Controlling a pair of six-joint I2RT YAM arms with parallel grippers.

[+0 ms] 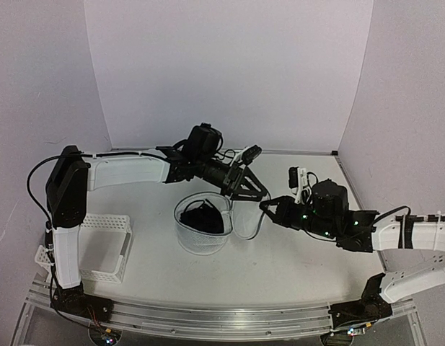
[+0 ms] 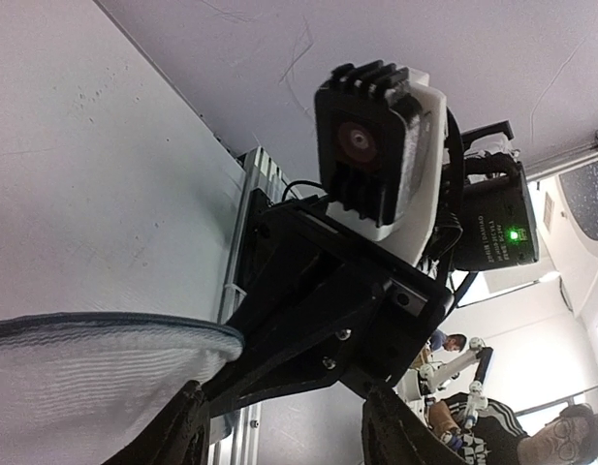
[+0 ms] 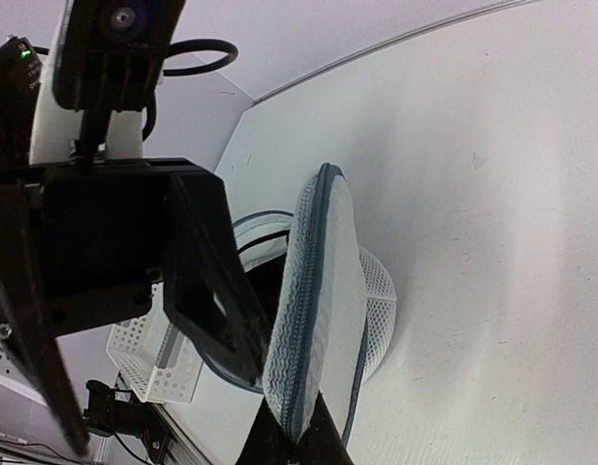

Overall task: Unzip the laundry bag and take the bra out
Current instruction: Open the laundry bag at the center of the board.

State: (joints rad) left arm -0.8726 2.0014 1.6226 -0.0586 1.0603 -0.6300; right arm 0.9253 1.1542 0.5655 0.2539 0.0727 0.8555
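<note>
The laundry bag (image 1: 200, 232) stands mid-table with its top unzipped, and the black bra (image 1: 203, 216) lies bundled inside. Its mesh lid (image 1: 245, 220) hangs off the right side. My right gripper (image 1: 268, 207) is shut on the lid's zipper edge (image 3: 313, 320), with the fingertips (image 3: 279, 448) pinched at the bottom of the right wrist view. My left gripper (image 1: 245, 194) hovers just above the bag's right rim with its jaws apart. In the left wrist view only the mesh rim (image 2: 105, 334) shows, beside the left finger (image 2: 187, 426); nothing lies between the fingers.
A white lattice basket (image 1: 107, 249) sits at the near left, also visible as the basket (image 3: 153, 358) in the right wrist view. The two grippers are close together over the bag's right side. A metal rail (image 1: 208, 313) runs along the near edge.
</note>
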